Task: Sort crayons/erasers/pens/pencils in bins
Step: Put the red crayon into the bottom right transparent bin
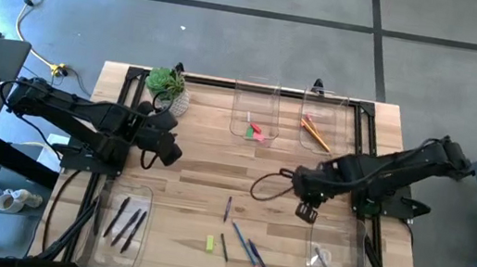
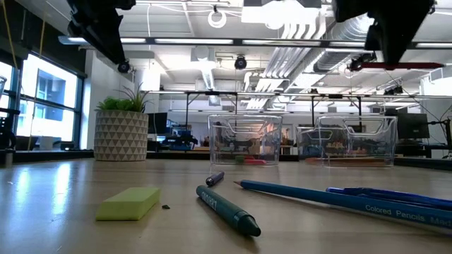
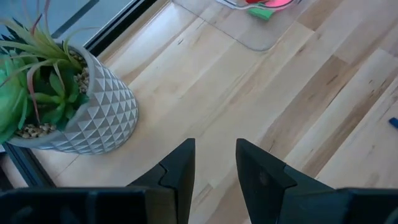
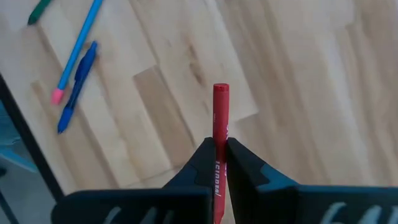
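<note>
Four clear bins (image 1: 254, 108) on the table, plus one yellow-green eraser (image 2: 129, 203) lying loose. Right claw (image 4: 219, 149) is clamped tight on a red crayon (image 4: 221, 109), up above the wood. Left claw (image 3: 214, 163) sits part open by the plant (image 3: 59, 93), holding nothing.

Red crayon (image 4: 221, 106) level in right claw (image 4: 219, 149), yellow-green eraser (image 2: 128, 203) flat on table

Four clear bins (image 1: 255, 108) sit on the table, two at 12 o'clock, one at 7, one at 5. Three dark sticks (image 1: 126, 219) lie in the 7 o'clock bin. One yellow-green eraser (image 1: 210, 243) (loose), one potted plant (image 1: 168, 87), two arms.
</note>
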`<action>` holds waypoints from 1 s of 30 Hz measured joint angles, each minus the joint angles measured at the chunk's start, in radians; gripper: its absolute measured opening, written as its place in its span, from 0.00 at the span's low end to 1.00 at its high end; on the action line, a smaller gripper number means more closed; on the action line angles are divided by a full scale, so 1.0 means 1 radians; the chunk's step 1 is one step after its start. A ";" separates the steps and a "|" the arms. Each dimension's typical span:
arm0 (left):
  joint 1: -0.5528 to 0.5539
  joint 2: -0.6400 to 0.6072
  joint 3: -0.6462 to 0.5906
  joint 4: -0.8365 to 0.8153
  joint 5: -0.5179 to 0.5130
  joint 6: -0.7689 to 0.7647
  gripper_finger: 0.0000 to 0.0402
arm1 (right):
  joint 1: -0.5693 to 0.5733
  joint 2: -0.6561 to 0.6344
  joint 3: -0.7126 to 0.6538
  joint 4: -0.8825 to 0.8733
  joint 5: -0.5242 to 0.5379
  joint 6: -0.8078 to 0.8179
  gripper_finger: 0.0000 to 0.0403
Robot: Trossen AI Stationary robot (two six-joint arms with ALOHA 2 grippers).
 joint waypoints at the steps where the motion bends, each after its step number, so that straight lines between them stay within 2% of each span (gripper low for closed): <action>1: 0.001 0.000 0.000 0.000 0.001 0.000 0.26 | 0.019 0.000 0.000 -0.005 0.001 0.024 0.01; 6: 0.004 0.000 0.000 0.000 0.006 -0.010 0.26 | 0.115 -0.007 -0.001 -0.013 0.008 0.121 0.01; 15: 0.004 0.000 0.000 0.011 0.030 -0.139 0.26 | 0.298 -0.056 -0.001 -0.058 0.044 0.267 0.01; 22: 0.004 0.000 0.000 0.108 0.053 -0.219 0.26 | 0.465 -0.058 -0.001 -0.070 0.106 0.363 0.01; 30: -0.018 0.021 0.001 0.228 0.094 -0.223 0.26 | 0.672 -0.058 -0.002 -0.095 0.196 0.542 0.01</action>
